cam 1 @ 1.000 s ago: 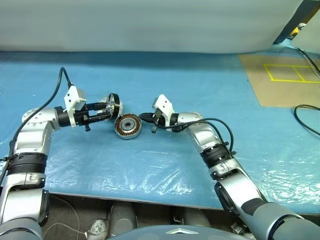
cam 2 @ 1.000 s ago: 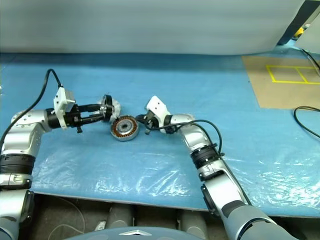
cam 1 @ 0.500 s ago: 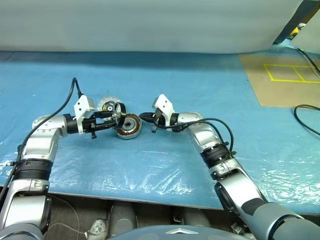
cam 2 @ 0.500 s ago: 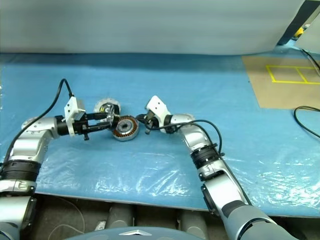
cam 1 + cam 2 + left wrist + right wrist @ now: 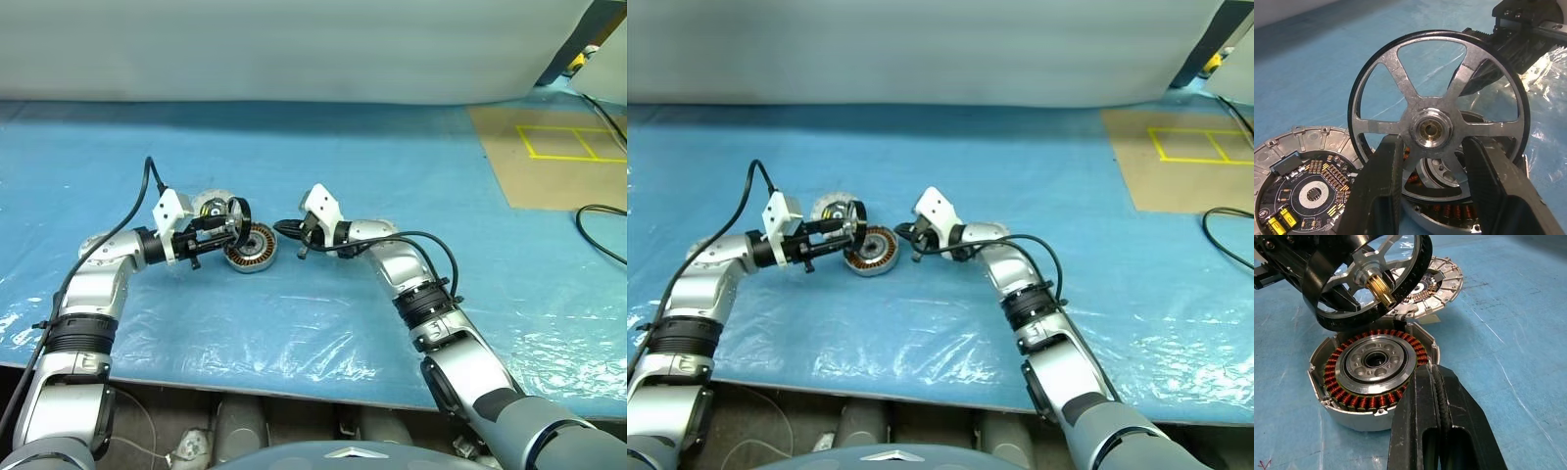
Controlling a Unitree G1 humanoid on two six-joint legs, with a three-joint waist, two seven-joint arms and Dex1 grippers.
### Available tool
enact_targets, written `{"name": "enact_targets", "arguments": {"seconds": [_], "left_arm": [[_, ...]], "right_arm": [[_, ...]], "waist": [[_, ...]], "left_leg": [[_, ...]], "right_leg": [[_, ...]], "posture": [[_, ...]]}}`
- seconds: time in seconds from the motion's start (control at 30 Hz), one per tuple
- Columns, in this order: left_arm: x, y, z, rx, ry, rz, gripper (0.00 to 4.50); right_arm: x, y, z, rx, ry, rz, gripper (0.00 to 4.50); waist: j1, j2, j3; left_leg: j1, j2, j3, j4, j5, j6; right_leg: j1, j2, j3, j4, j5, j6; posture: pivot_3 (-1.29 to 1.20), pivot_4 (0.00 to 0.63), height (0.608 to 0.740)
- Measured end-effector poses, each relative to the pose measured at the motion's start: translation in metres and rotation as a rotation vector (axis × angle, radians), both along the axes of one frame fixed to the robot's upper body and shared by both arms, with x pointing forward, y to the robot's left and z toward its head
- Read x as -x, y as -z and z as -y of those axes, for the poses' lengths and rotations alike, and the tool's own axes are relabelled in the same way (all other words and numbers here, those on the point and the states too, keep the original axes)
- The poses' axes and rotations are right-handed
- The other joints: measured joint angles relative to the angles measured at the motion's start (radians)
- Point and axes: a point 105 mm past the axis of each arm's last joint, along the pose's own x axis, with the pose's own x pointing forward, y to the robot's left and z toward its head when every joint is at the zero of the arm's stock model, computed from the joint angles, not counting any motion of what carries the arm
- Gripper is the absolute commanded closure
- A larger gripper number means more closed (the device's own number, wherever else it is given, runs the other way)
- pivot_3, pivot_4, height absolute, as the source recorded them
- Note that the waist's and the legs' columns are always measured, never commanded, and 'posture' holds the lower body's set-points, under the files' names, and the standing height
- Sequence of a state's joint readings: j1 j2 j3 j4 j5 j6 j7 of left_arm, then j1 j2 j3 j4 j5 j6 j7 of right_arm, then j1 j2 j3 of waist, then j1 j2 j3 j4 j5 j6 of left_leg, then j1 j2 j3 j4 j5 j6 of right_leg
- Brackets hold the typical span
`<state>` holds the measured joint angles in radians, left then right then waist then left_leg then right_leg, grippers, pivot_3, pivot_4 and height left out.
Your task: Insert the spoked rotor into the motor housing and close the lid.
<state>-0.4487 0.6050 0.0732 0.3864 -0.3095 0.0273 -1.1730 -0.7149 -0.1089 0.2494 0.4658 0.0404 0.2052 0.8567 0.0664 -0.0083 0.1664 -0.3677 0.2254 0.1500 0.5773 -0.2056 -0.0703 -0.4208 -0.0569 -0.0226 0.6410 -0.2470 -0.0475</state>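
So my left gripper [image 5: 1432,196] has its two black fingers [image 5: 1378,196] clamped on the spoked rotor [image 5: 1437,93], pinching near the hub, wheel standing on edge with its brass shaft aimed toward the motor housing [image 5: 1371,374]. Over the last second that arm came down and in from the left: earlier the rotor was held higher and out to the side, now it's hanging right over the housing's far-left edge, nearly touching the rim but not seated. Good news for the insert step. I'd say what's left is tipping the wheel flat and lining the shaft up with the silver centre bore.

Right gripper [image 5: 1436,377] hasn't budged, fingers pressed fully together with nothing in them, tips parked just beside the housing's right rim. Looks like it's bracing the thing, though I can't tell if it's actually touching.

Lid [image 5: 209,205] is lying flat on the blue sheet [image 5: 323,323] just behind the rotor, circuit side up, untouched.
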Motion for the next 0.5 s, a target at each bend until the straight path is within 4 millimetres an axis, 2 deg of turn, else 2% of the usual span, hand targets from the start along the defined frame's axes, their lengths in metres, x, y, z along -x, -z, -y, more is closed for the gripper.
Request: {"name": "enact_targets", "arguments": {"seconds": [0.5], "left_arm": [[0.0041,0.0026,-0.0058,0.018,-0.014,0.003,3.02]], "right_arm": [[-0.0005,0.0001,0.0001,0.002,0.005,0.004,4.50]], "waist": [[0.001,0.000,0.000]], "left_leg": [[0.000,0.000,0.000,0.000,0.000,0.000]], "right_leg": [[0.000,0.000,0.000,0.000,0.000,0.000]], "posture": [[0.00,0.150,0.740]]}}
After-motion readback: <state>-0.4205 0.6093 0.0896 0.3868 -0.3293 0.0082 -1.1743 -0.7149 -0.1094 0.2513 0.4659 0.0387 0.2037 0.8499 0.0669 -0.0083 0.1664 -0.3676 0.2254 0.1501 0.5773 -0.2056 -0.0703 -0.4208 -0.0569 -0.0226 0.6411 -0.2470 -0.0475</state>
